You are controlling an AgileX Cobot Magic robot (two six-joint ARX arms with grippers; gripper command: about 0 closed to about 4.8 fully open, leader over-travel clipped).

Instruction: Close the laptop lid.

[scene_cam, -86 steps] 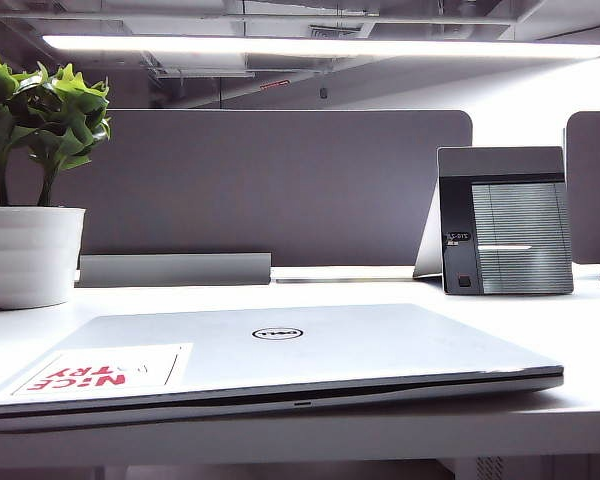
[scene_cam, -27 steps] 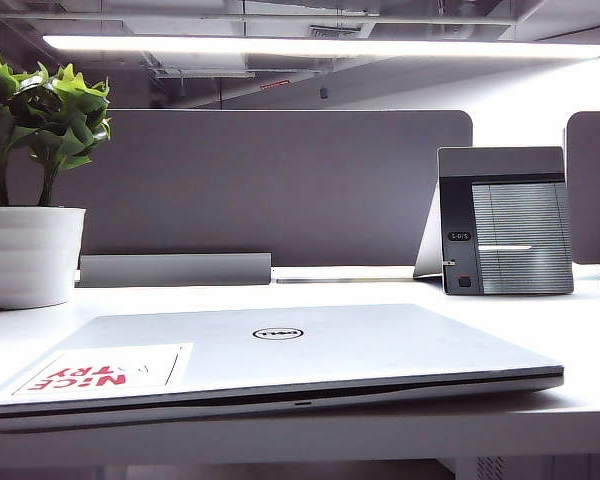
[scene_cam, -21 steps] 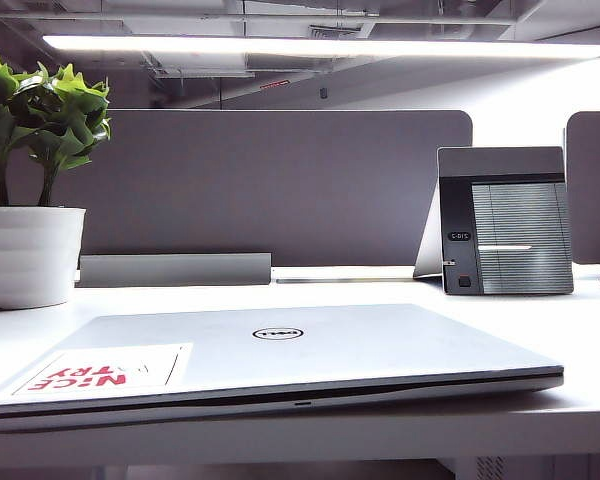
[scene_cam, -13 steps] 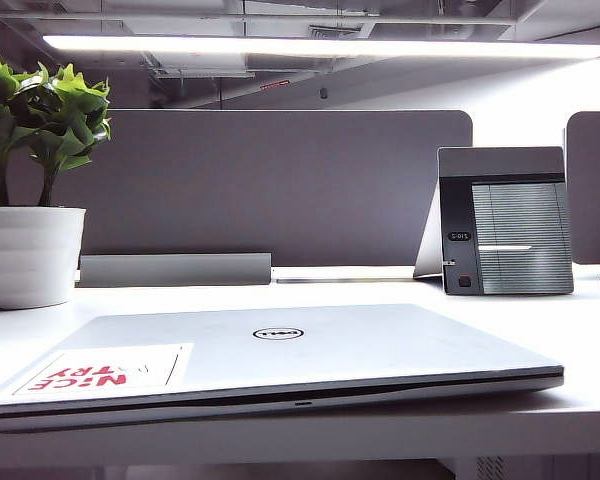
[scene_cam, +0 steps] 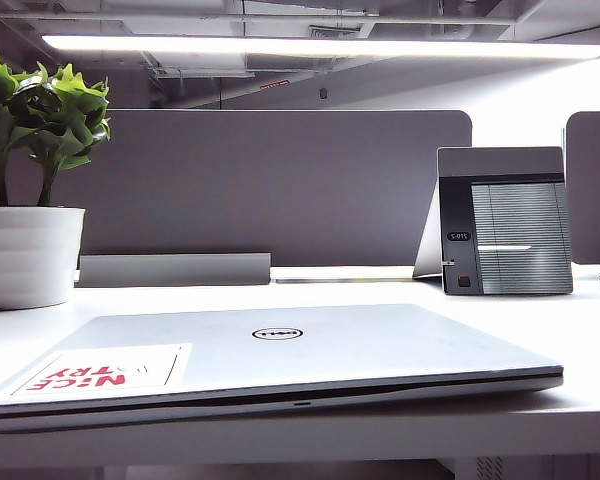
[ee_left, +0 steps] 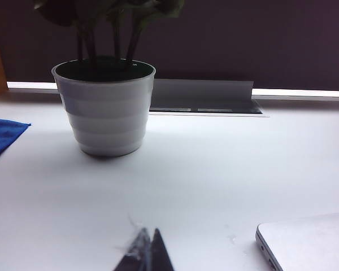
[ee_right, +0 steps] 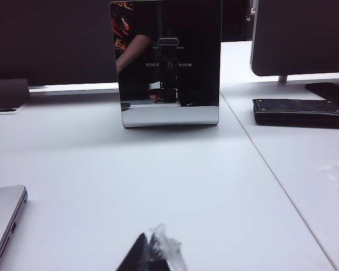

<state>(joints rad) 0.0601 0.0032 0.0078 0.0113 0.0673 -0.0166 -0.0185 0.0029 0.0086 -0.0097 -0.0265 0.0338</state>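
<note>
The laptop [scene_cam: 280, 375] is lying flat on the white table [scene_cam: 580, 320], near the table's front edge in the exterior view. The laptop lid [scene_cam: 300, 345] is sitting fully down on the base, its silver back facing up, with the round logo [scene_cam: 277, 333] near the middle and the red-lettered white sticker [scene_cam: 105, 368] at the front left corner.

Neither arm is showing in the exterior view. The left pincer [ee_left: 146, 254] is hovering well above bare table, its two dark tips pressed together, gripping nothing; a corner of the laptop is lying off to one side of it and the white plant pot [ee_left: 104, 107] is standing beyond. The right pincer [ee_right: 152, 251] is also held well above bare table with its tips together, something pale and wispy clinging to them, possibly tape. Ahead of it the small slatted box [scene_cam: 505, 220] is standing upright, and a flat black case [ee_right: 300, 111] is lying on the table well apart.
</note>
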